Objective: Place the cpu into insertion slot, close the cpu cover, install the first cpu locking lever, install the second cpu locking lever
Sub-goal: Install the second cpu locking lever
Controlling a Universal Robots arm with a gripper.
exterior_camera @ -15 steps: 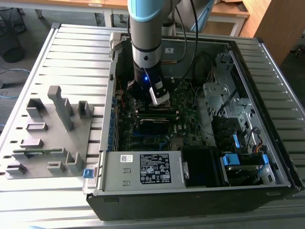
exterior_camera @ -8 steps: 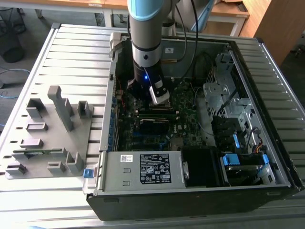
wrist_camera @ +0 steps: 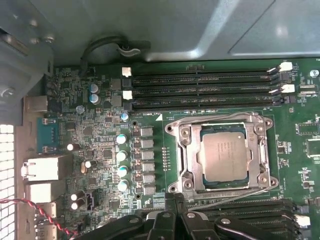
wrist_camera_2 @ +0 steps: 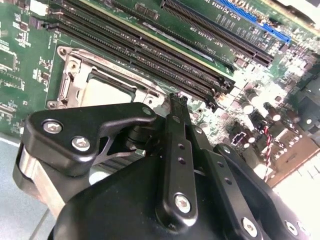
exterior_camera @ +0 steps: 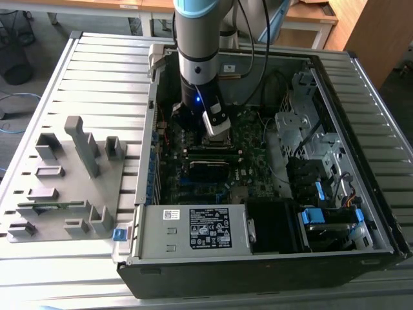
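The cpu [wrist_camera: 225, 157] lies flat in the insertion slot [wrist_camera: 173, 128], its silver-grey top showing through the window of the cpu cover [wrist_camera: 261, 150], which is folded down over it. Thin wire levers [wrist_camera: 215, 118] run along two sides of the socket. In both wrist views my gripper [wrist_camera: 175, 207] [wrist_camera_2: 178, 100] hovers just beside the socket's edge with its fingers together and nothing between them. The second wrist view shows the cpu [wrist_camera_2: 107, 92] just beyond the fingertips. In the exterior view the arm [exterior_camera: 197, 58] reaches down into the open computer case over the green motherboard [exterior_camera: 258, 148].
Long black memory slots [wrist_camera: 200, 90] flank the socket on two sides. A row of capacitors [wrist_camera: 121, 155] and rear ports [wrist_camera: 42, 170] stand near it. The case holds a power supply [exterior_camera: 193, 229] and drive bays [exterior_camera: 316, 161]. A grey fixture [exterior_camera: 71, 181] sits at the exterior view's left.
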